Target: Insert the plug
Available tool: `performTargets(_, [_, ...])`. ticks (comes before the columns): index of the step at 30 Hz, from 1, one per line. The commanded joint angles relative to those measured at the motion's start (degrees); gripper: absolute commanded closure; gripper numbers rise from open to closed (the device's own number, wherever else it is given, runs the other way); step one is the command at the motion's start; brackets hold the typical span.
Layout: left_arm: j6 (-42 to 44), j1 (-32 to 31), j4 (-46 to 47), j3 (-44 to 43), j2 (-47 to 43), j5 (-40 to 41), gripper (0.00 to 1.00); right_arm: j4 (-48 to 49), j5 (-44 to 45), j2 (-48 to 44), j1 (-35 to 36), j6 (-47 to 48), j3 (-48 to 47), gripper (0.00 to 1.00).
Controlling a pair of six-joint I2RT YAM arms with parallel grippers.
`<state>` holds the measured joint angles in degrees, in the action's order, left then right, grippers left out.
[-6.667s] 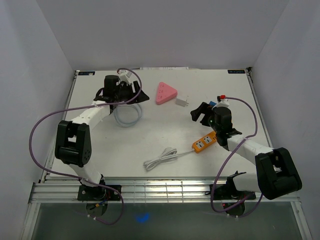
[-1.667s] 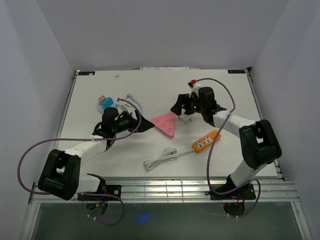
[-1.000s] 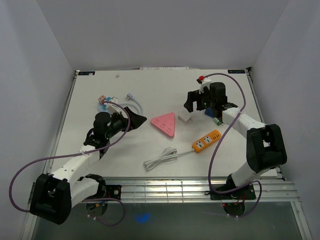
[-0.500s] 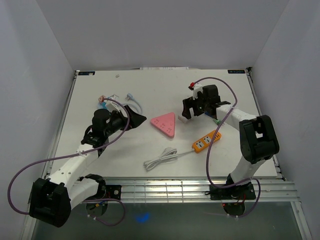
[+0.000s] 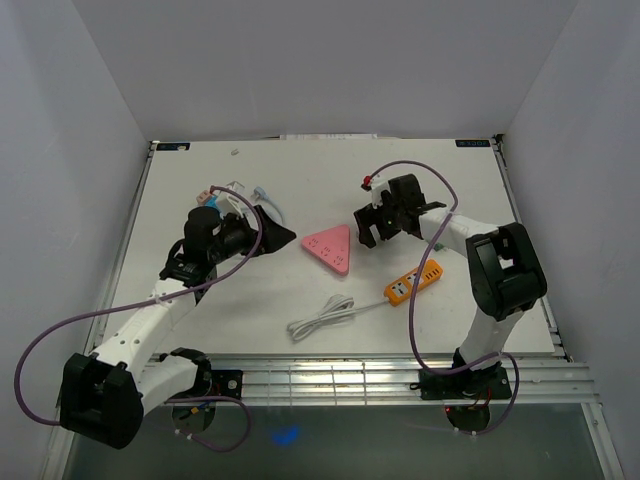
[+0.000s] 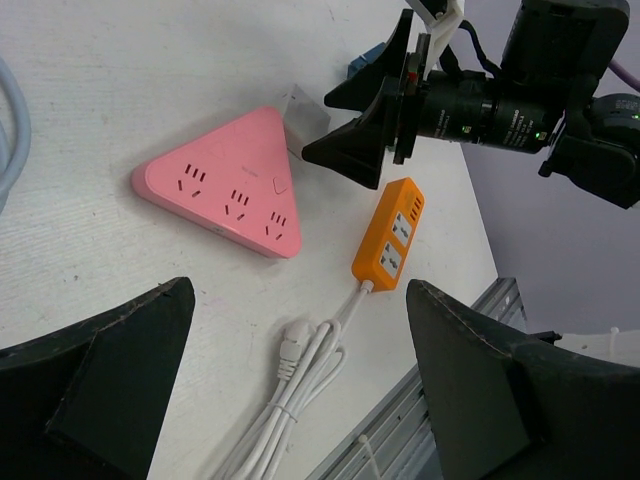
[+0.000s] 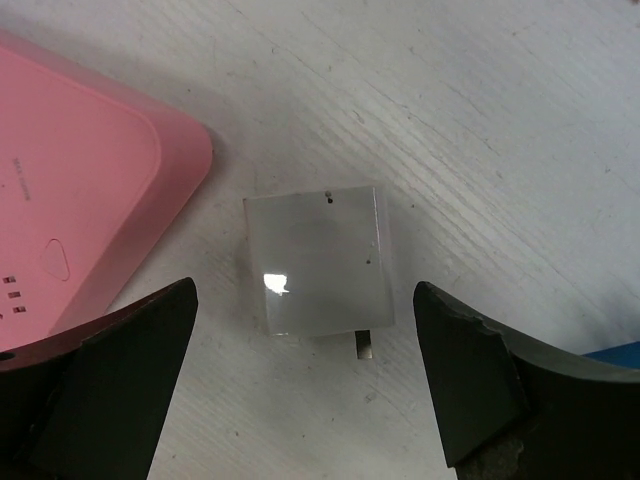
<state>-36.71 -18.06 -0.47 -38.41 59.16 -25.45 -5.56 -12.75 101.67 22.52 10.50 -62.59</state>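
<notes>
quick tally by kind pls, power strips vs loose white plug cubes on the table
power strips: 2 (pink triangular strip, orange strip)
white plug cube: 1
total: 3

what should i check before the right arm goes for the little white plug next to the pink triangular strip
1. Right gripper jaws open: ok.
2. Small white cube plug centred between the right fingers in the wrist view: ok.
3. Plug apart from the pink triangular power strip: ok, narrow gap.
4. Strip sockets facing up: ok.
5. Prong direction on the plug: cannot tell, only one metal tip shows.
6. Left gripper open and off the strip: ok.
</notes>
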Motion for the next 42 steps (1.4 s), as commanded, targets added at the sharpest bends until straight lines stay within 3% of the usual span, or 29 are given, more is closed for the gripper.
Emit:
performTargets(1, [1.2,0.4,-1.99,-2.54,0.17,-2.41,0.02,-0.94,1.76,0.9,0.24,2.15,-2.28,0.07])
performTargets(14, [1.37,0.4,-3.22,-4.39,1.58,-4.43,0.02,-2.52,5.81,4.41,1.82,2.86,-3.77,0.2])
performTargets(19, [2.17,0.4,-4.36,-5.09,1.93,-4.34,0.02,-2.87,8.44,5.56,2.79,3.47,-4.38,0.36])
performTargets(21, [2.34,0.4,-4.98,-5.7,2.54,-4.69,0.02,-3.05,9.32,5.21,3.23,3.47,-4.56,0.47])
performTargets(29, [3.66,0.31,-6.91,-8.6,3.86,-5.22,0.02,3.45,9.42,-4.01,3.32,3.39,1.24,0.57])
performTargets(34, [4.19,0.4,-7.35,-8.96,2.81,-2.5,0.02,0.03,8.89,-7.17,3.49,1.63,-0.43,0.67])
performTargets(38, [4.45,0.31,-5.25,-7.99,1.4,-2.05,0.02,1.08,9.59,-10.96,4.02,0.92,1.5,0.68])
performTargets(42, [3.05,0.4,-3.83,-7.46,1.31,-3.12,0.02,4.15,2.94,-16.83,4.72,1.36,4.31,0.68])
